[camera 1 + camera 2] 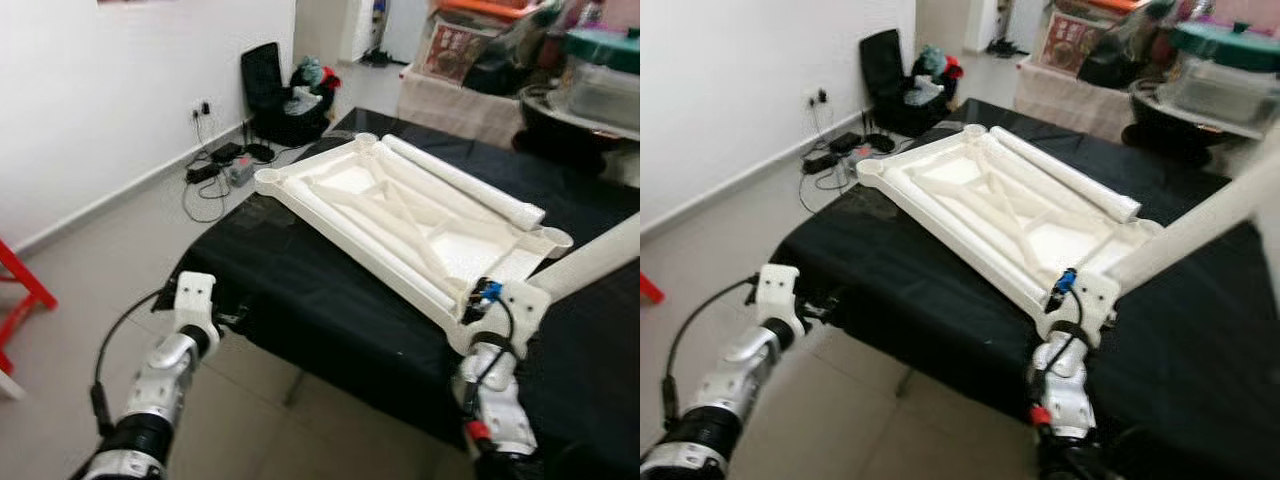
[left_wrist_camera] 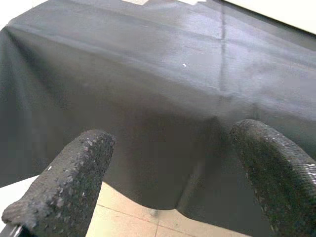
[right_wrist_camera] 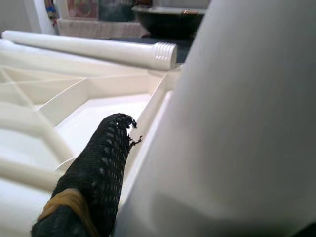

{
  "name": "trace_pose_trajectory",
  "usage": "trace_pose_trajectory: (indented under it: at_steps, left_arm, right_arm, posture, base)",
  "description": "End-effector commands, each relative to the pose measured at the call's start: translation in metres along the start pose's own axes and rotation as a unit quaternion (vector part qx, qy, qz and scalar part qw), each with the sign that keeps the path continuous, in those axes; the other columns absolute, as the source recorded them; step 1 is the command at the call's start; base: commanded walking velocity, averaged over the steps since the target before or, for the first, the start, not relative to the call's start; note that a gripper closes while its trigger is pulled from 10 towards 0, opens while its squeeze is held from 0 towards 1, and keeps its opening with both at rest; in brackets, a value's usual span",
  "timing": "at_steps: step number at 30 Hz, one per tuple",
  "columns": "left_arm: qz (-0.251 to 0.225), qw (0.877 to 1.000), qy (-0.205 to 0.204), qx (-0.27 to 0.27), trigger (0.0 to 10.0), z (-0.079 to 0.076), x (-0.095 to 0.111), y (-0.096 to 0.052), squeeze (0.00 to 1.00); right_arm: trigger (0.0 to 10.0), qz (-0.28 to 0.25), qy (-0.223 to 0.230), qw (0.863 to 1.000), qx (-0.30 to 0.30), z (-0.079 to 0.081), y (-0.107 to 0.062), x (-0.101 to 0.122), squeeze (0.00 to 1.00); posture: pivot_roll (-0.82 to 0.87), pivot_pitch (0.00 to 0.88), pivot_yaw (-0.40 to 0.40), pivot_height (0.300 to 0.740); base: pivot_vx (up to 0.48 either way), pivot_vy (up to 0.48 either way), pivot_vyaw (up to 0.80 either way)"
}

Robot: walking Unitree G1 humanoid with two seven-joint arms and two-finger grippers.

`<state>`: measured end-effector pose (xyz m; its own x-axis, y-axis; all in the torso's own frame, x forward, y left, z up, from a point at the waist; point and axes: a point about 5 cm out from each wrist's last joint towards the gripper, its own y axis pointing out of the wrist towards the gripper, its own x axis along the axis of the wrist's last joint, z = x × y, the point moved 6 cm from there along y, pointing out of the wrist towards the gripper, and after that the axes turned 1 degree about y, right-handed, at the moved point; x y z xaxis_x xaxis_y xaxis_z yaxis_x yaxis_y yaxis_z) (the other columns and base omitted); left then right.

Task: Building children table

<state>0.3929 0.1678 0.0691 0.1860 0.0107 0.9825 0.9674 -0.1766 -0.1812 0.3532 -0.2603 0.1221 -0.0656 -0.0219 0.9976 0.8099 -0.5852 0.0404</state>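
The white plastic tabletop (image 1: pixel 400 215) lies upside down, ribs up, on a table draped in black cloth (image 1: pixel 300 290). One white leg (image 1: pixel 460 180) lies loose along its far edge, and another (image 1: pixel 370 245) lies along its near edge. My right gripper (image 1: pixel 505 300) is shut on a third white leg (image 1: pixel 590 260), which slants up and to the right from the tabletop's near right corner. In the right wrist view one black finger (image 3: pixel 98 168) presses against this leg (image 3: pixel 237 123). My left gripper (image 2: pixel 173 148) is open and holds nothing, just off the cloth's near left edge (image 1: pixel 215 315).
A black bag (image 1: pixel 285 95) stands by the wall, with cables and a power strip (image 1: pixel 225 165) on the floor in front of it. A red frame (image 1: pixel 20 300) stands at the far left. Boxes and containers (image 1: pixel 600 80) crowd the back right.
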Motion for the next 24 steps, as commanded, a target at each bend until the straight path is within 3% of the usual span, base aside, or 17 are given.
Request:
trace_pose_trajectory:
  at_steps: [1,5,6,15,22,24]
  left_arm:
    - [0.005,1.0,0.002,-0.005,10.0,-0.002,-0.004,0.001,0.0]
    - [0.005,1.0,0.003,-0.006,10.0,-0.003,-0.004,0.001,0.0]
    - [0.005,1.0,0.003,-0.007,10.0,-0.003,-0.004,0.001,0.0]
    - [0.006,1.0,0.004,-0.006,10.0,-0.002,-0.004,0.001,0.0]
    - [0.007,1.0,0.005,-0.005,10.0,-0.001,-0.005,0.001,0.0]
    - [0.0,1.0,0.006,-0.01,10.0,-0.003,-0.002,0.002,0.0]
  right_arm:
    - [10.0,-0.011,-0.006,1.0,0.0,-0.003,0.0,0.005,0.0]
    - [10.0,-0.026,0.002,1.0,0.009,-0.001,-0.001,0.011,0.0]
    - [0.0,-0.032,0.006,0.999,0.015,0.0,-0.001,0.013,0.0]
    - [0.0,-0.021,0.042,0.998,0.029,0.002,-0.006,0.007,0.0]
    - [0.0,-0.033,0.068,0.996,0.044,0.009,-0.008,0.013,0.0]
    - [0.0,-0.047,0.1,0.991,0.071,0.02,-0.009,0.026,0.0]
  posture:
    - [0.02,0.0,-0.095,0.74]
    - [0.02,0.0,-0.092,0.74]
    - [0.02,0.0,-0.091,0.74]
    - [0.02,0.0,-0.092,0.74]
    - [0.02,0.0,-0.093,0.74]
    - [0.02,0.0,-0.091,0.74]
  base:
    - [0.0,0.0,0.0]
    - [0.0,0.0,0.0]
    - [0.0,0.0,0.0]
    - [0.0,0.0,0.0]
    - [0.0,0.0,0.0]
    - [0.0,0.0,0.0]
